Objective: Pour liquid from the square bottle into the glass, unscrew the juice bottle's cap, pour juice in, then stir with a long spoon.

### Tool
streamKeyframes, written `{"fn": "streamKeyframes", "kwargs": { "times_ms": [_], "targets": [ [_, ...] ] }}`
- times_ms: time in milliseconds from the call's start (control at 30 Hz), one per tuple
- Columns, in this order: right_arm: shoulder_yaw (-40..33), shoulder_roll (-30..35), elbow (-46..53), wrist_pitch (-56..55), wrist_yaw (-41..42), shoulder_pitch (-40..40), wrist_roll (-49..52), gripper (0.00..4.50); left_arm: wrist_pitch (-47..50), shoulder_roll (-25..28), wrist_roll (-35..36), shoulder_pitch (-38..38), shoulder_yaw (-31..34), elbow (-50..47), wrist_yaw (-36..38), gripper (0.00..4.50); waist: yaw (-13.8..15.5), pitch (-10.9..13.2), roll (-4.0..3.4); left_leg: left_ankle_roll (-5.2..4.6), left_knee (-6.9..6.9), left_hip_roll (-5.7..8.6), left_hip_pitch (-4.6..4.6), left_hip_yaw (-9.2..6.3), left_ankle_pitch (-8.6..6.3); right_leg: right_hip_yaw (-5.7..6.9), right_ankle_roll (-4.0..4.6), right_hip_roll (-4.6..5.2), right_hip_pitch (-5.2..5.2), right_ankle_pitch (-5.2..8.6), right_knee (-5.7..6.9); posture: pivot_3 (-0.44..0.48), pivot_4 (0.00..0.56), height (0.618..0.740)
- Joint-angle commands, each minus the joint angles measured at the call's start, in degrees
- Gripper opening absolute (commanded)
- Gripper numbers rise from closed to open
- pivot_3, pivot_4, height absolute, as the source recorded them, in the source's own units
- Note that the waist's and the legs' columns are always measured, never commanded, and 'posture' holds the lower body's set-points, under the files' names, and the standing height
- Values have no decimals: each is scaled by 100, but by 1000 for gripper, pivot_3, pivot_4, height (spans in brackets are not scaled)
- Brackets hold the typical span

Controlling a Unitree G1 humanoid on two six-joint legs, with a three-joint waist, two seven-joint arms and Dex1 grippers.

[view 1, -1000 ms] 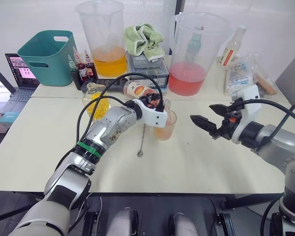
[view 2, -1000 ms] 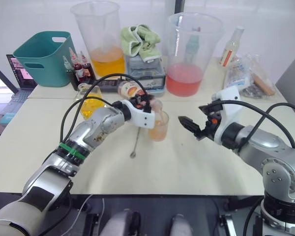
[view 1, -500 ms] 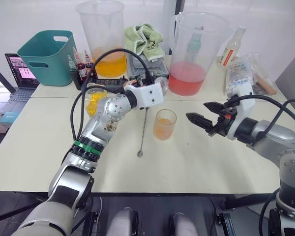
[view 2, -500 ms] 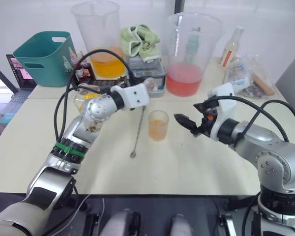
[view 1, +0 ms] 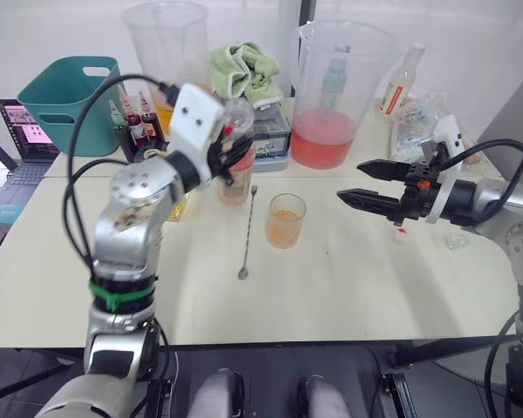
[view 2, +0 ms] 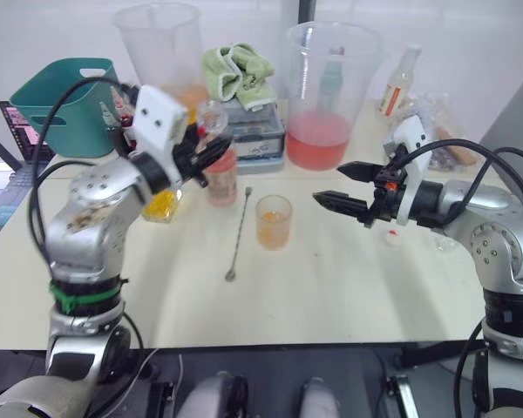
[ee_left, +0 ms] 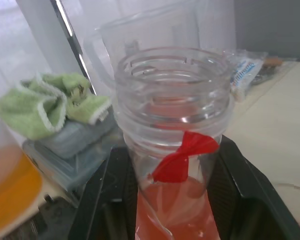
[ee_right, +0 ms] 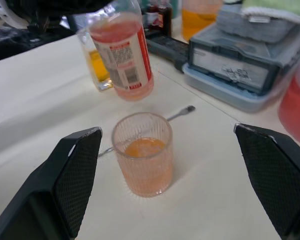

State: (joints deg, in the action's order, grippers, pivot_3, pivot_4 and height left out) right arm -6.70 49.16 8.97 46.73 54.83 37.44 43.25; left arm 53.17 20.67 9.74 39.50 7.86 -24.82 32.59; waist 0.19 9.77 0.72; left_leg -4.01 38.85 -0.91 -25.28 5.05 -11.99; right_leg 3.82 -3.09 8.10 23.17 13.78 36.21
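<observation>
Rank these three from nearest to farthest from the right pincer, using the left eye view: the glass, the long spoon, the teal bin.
1. The glass, just beyond the right pincer, at table centre.
2. The long spoon, lying flat past the glass.
3. The teal bin, at the far back corner.

The juice bottle (ee_left: pixel 175 165) stands upright between the left gripper's (ee_left: pixel 172 200) two black fingers (ee_left: pixel 97 200), which press against its sides. Its threaded neck is open, with no cap on it. Pinkish-red liquid fills its lower part, and a red scrap clings to the neck. Behind the bottle rises a clear pitcher (ee_left: pixel 140 35). Beside the bottle, a green cloth (ee_left: pixel 50 107) lies on a grey box (ee_left: pixel 72 150).
</observation>
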Motion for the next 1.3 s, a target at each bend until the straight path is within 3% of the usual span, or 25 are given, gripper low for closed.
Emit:
{"fn": "streamKeyframes", "kwargs": {
  "times_ms": [33,133,367,500,633,900,1300],
  "targets": [
    [107,65,-139,-385,689,144,-89,4487,670,363,346,-411,660,-1007,-133,1513,-9,1,1,1,-1,-1,0,0,0,-2,0,-1,1,0,-1,0,150,736],
    [266,42,-287,-480,1114,216,-126,4487,1038,647,530,-949,1025,-1408,-175,1513,-5,1,2,2,0,-2,0,1,0,-3,0,-2,1,0,-2,0,150,736],
    [749,-543,-464,-389,1455,560,-174,4487,2064,760,1280,-1881,2811,-2177,-177,1513,55,2,13,10,3,-2,-1,-8,3,-4,1,-1,-6,0,-3,0,150,736],
    [824,-752,-432,-342,1410,596,-204,4487,1947,1103,1330,-1897,3819,-1554,-288,1513,58,0,21,15,3,0,-1,-15,7,-1,2,-4,-6,0,0,0,150,736],
    [775,-872,-181,-231,1248,461,-154,4487,1777,1334,1582,-1434,4231,-828,-413,1513,86,-2,26,16,2,1,0,-16,7,-2,3,-7,-6,-1,0,0,150,736],
    [529,-1053,458,101,719,103,174,4487,761,2027,1522,-908,3834,850,-452,1513,95,-14,60,33,-3,0,-1,-19,15,-6,9,-8,-2,-5,1,0,150,736],
    [220,-1261,1352,420,-411,-459,579,4487,-2172,2295,833,1177,1868,5233,-34,1513,117,-12,75,43,-12,-2,-2,-14,22,2,20,-20,3,-13,0,0,150,736]
  ]
}}
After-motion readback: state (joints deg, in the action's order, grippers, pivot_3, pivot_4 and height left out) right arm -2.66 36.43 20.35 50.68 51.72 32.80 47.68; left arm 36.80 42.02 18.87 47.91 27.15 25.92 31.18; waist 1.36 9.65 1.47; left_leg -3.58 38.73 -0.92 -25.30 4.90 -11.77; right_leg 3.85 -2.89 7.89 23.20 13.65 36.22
